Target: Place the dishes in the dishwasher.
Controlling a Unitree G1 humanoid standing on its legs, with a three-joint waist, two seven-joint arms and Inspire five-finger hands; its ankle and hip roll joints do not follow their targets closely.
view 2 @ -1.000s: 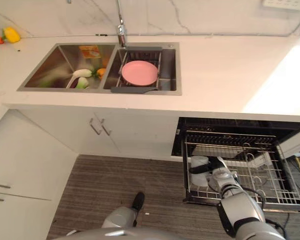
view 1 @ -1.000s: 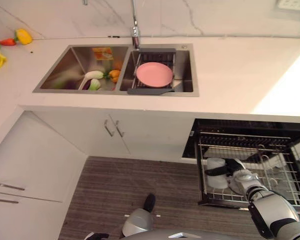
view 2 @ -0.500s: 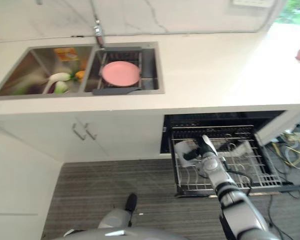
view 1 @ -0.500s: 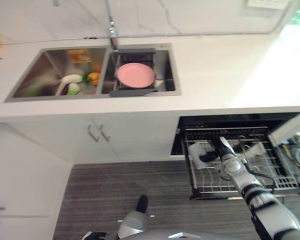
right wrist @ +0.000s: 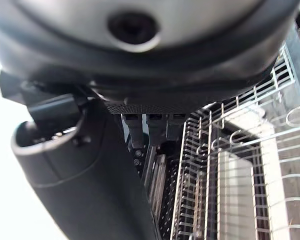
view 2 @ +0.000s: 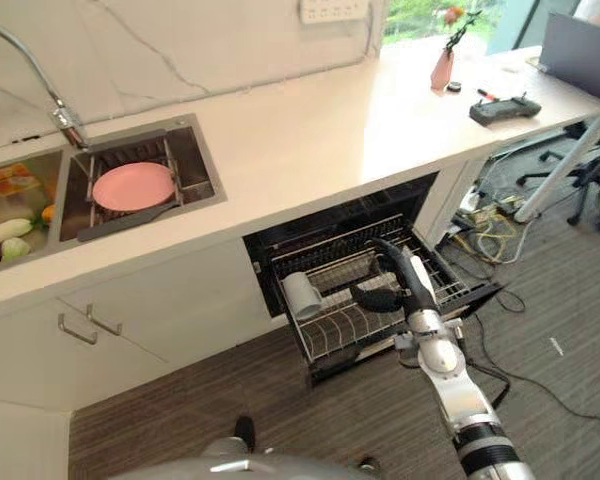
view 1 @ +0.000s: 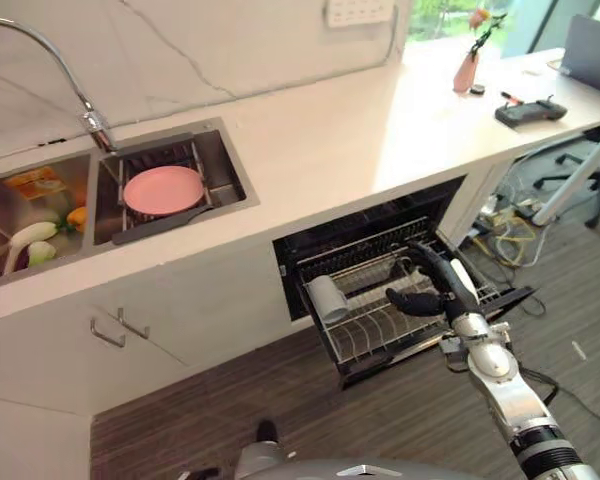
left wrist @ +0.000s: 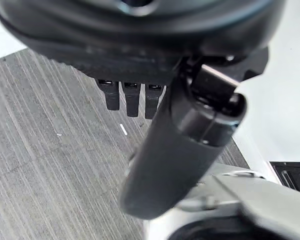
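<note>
The long pale stone desk (view 1: 330, 140) is carrying a steel double sink (view 1: 235, 185) at my left. Below it, the black dishwasher (view 1: 380, 225) is standing open with its wire rack (view 1: 380, 335) pulled out. My right hand (view 1: 428, 290) is hovering over the rack's middle, fingers relaxed and slightly bent, holding nothing. A white cylindrical cup (view 1: 327, 297) is lying on its side at the rack's left end, apart from the hand. A round pink plate (view 1: 162, 189) is resting on the dark drying grid in the sink's right basin, well apart from the rack. My left hand (left wrist: 132, 97) is hanging over the striped floor, fingers straight, empty. Judgement: cup step looks finished; the next move calls for reaching to the sink and taking the plate by its rim.
</note>
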